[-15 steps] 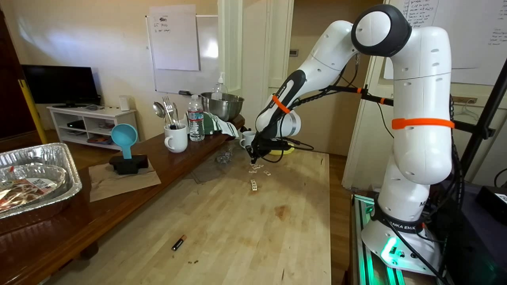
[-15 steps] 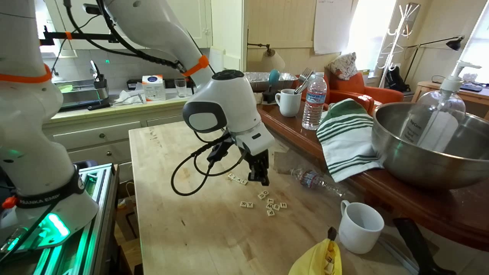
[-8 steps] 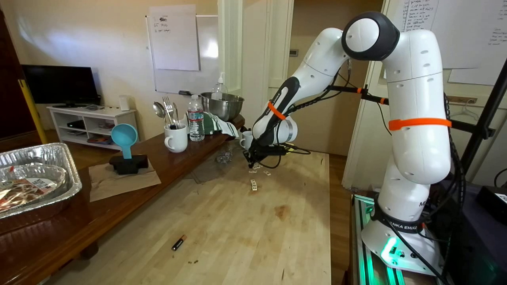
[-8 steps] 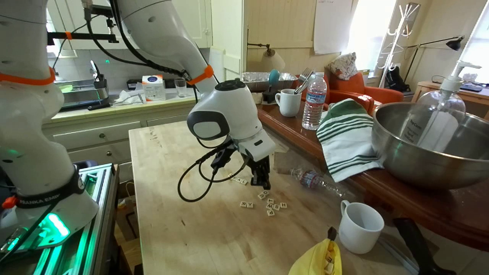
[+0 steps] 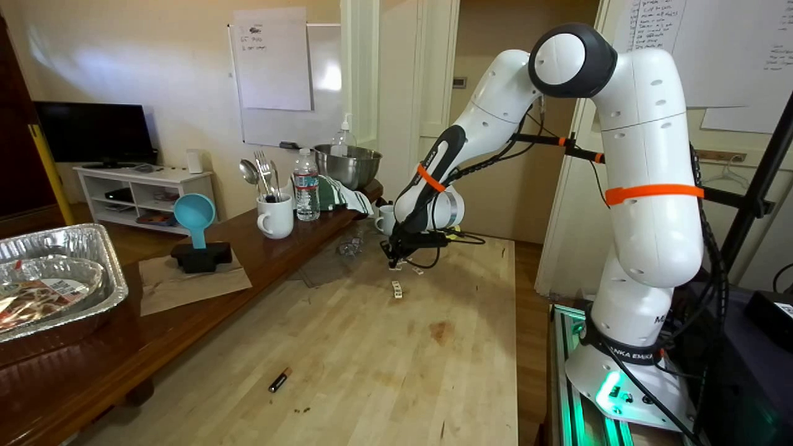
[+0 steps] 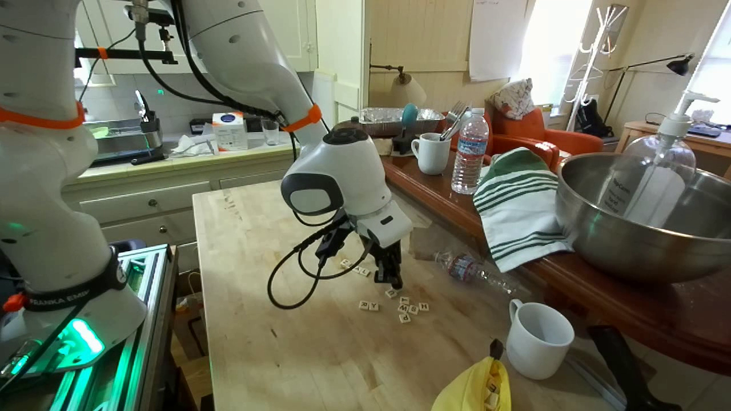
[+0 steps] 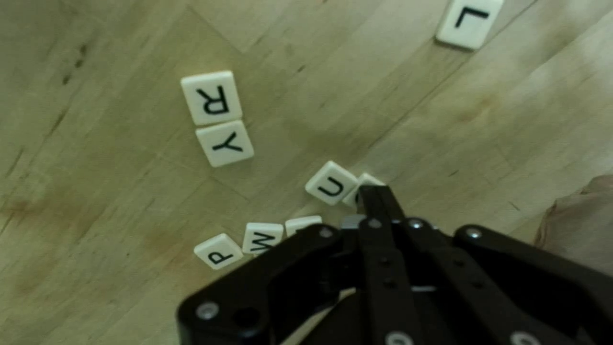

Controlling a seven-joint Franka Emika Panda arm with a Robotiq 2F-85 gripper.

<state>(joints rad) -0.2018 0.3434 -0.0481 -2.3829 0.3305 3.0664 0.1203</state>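
On table (image 7: 143, 191), just beside gripper (image 7: 375, 189): U tile (image 7: 330, 183), flat, half-hidden tile (image 7: 361, 182) at its side. Jaws closed together, nothing seen between; contact with half-hidden tile unclear. Both probably light, stiff, smooth, quick to skid; thin, little to pinch. Best hold: free opposite edges, low.

Clear bottle (image 6: 465, 267): on its side, near, right of the end effector (image 6: 394, 283) in an exterior view
White mug (image 6: 537, 357): right of it too, closer to the camera
Striped towel (image 6: 517, 208): further right, over the edge of the wooden ledge (image 5: 87, 378)
Steel bowl (image 6: 617, 248): same side, past the towel
Battery (image 5: 280, 380): well apart from it, camera side
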